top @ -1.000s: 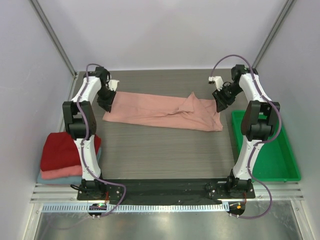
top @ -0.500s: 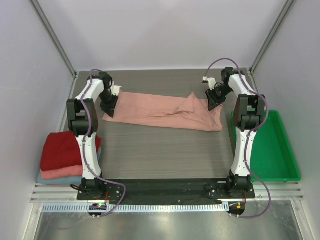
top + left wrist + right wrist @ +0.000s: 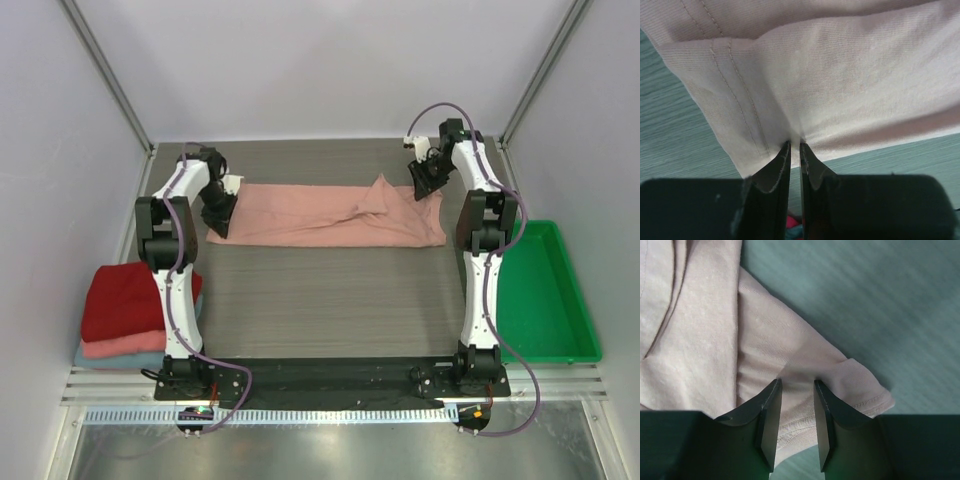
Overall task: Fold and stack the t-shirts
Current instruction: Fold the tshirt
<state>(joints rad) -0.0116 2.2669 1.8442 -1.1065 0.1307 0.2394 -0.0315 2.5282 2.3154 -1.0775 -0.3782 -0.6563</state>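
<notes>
While both arms reach to the far half of the tabletop, the contents list as follows.

Tabletop (image 3: 320, 300): grey, wood-grained, carrying everything below.

Dusty-pink t-shirt (image 3: 300, 215): laid left to right as a long band across the far half of the tabletop and held at its left end, pressed on at its right. A raised ridge of cloth stands right of its middle; the rest lies mostly flat. The hold and press are judged to be for drawing the cloth taut and square before a fold is made.

Green tray (image 3: 550, 320): near right, just beside the right arm. It has no apparent part in the fold.

Stack of folded t-shirts (image 3: 125, 300): near left, well apart from the pink one. Dark red lies on top, salmon-pink beneath, light-blue at the bottom. This is presumably where the pink one goes once folded.

Left end effector (image 3: 218, 218): at the shirt's left end. In the wrist view its fingers (image 3: 777, 170) are drawn almost together on the edge beside a stitched hem, with cloth puckering toward the tips — clamped on the t-shirt.

Right end effector (image 3: 422, 185): at the shirt's far right corner. Its fingers (image 3: 769, 415) stand a little apart with cloth lying flat beneath them near a hemmed edge — judged to be pressing on the t-shirt, not gripping it.

Stage: folding under way, stacking not yet.
</notes>
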